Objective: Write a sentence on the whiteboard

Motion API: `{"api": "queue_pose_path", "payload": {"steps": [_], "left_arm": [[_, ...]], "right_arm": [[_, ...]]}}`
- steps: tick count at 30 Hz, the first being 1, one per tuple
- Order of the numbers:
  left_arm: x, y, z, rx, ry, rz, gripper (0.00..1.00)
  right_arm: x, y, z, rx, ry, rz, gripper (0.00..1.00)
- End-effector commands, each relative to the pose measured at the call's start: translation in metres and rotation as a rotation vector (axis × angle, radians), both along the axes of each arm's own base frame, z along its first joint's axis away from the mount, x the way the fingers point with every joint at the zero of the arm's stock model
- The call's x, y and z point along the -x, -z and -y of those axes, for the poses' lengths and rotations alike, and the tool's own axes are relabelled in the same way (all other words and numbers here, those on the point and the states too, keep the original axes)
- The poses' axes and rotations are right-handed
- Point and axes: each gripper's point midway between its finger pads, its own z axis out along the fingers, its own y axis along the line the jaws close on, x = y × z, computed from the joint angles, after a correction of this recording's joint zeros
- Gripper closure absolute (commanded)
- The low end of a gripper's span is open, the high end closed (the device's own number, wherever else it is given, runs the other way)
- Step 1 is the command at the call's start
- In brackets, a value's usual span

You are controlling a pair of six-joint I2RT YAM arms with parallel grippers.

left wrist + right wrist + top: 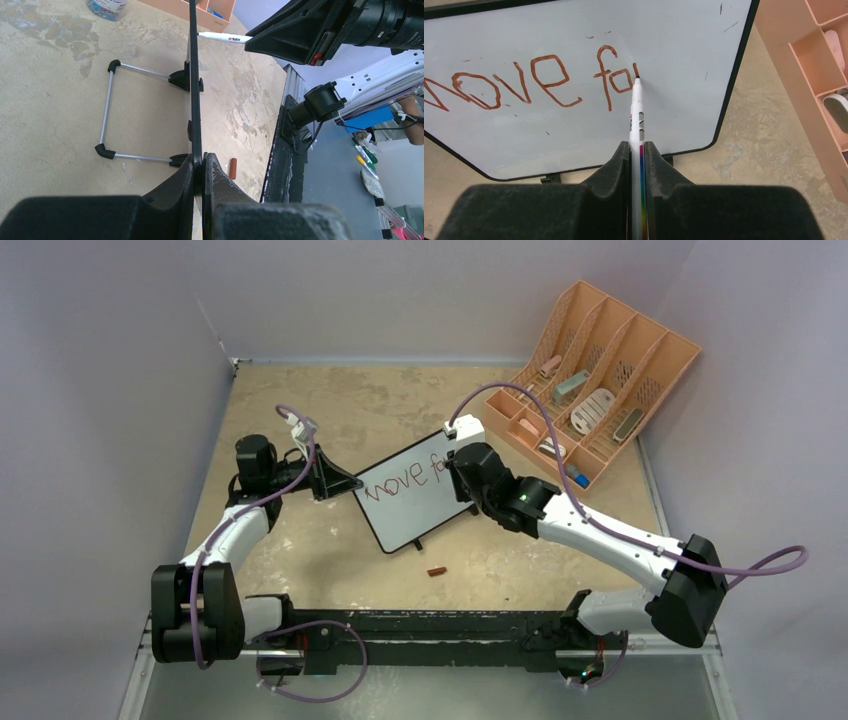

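Top view, with both wrist views. We saw the whiteboard [410, 490] standing near the centre of the top view, on the mottled tan table [300, 410], turned at an angle with its written face toward the lower right. In the left wrist view it appeared edge-on, as a thin black line running up the middle of the frame, with its wire stand [105, 115] resting on the table to the left of it. The left gripper [200, 167] was clamped on the board's near edge, one finger on each face. The right gripper [636, 147] was closed on a white marker [637, 115], whose tip touched the board just right of the reddish-brown lettering [524, 82], which we read as "move fo". A small reddish-brown cap [436, 571] lay on the table below the board in the top view, apart from it. The peach slotted desk organizer [590, 380] stood at the upper right of that view, near the right arm's wrist; its slots held several small items that we could not identify.
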Motion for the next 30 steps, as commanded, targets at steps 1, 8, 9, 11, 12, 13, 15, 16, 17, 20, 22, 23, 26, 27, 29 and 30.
{"api": "queue_pose_path", "payload": {"steps": [1, 8, 9, 11, 12, 13, 15, 16, 17, 20, 22, 23, 26, 27, 29, 30], "left_arm": [[-0.003, -0.006, 0.002, -0.013, 0.026, 0.062, 1.00], [-0.003, -0.006, 0.002, -0.013, 0.025, 0.061, 1.00], [-0.003, -0.006, 0.002, -0.013, 0.025, 0.062, 1.00], [-0.003, -0.006, 0.002, -0.013, 0.025, 0.062, 1.00], [-0.003, -0.006, 0.002, -0.013, 0.025, 0.062, 1.00], [-0.003, -0.006, 0.002, -0.013, 0.025, 0.062, 1.00], [-0.003, -0.006, 0.002, -0.013, 0.024, 0.061, 1.00], [-0.003, -0.006, 0.002, -0.013, 0.024, 0.063, 1.00], [-0.003, -0.006, 0.002, -0.013, 0.024, 0.061, 1.00], [-0.003, -0.006, 0.002, -0.013, 0.023, 0.061, 1.00], [-0.003, -0.005, 0.002, -0.013, 0.025, 0.058, 1.00], [-0.003, -0.005, 0.002, -0.013, 0.024, 0.059, 1.00], [-0.003, -0.005, 0.002, -0.014, 0.022, 0.058, 1.00], [-0.003, -0.005, 0.002, -0.014, 0.022, 0.059, 1.00], [-0.004, -0.005, 0.002, -0.014, 0.022, 0.059, 1.00], [-0.003, -0.005, 0.002, -0.013, 0.023, 0.058, 1.00]], "right_arm": [[0.002, 0.001, 0.002, -0.011, -0.003, -0.010, 1.00], [0.006, 0.005, 0.003, -0.012, -0.007, -0.027, 1.00], [0.007, 0.006, 0.004, -0.011, -0.007, -0.030, 1.00], [0.008, 0.007, 0.004, -0.009, -0.008, -0.035, 1.00], [0.008, 0.008, 0.004, -0.009, -0.009, -0.037, 1.00], [0.008, 0.008, 0.004, -0.008, -0.009, -0.038, 1.00], [0.009, 0.008, 0.004, -0.010, -0.011, -0.040, 1.00], [0.010, 0.008, 0.004, -0.011, -0.010, -0.041, 1.00], [0.010, 0.009, 0.005, -0.009, -0.009, -0.041, 1.00], [0.009, 0.007, 0.005, -0.013, -0.005, -0.039, 1.00], [0.008, 0.001, 0.005, -0.026, -0.001, -0.024, 1.00], [0.007, -0.003, 0.005, -0.032, 0.003, -0.015, 1.00], [0.004, -0.013, 0.006, -0.039, 0.012, 0.011, 1.00], [0.003, -0.015, 0.007, -0.042, 0.015, 0.018, 1.00], [0.001, -0.018, 0.007, -0.043, 0.021, 0.026, 1.00], [0.001, -0.019, 0.007, -0.044, 0.023, 0.029, 1.00]]}}
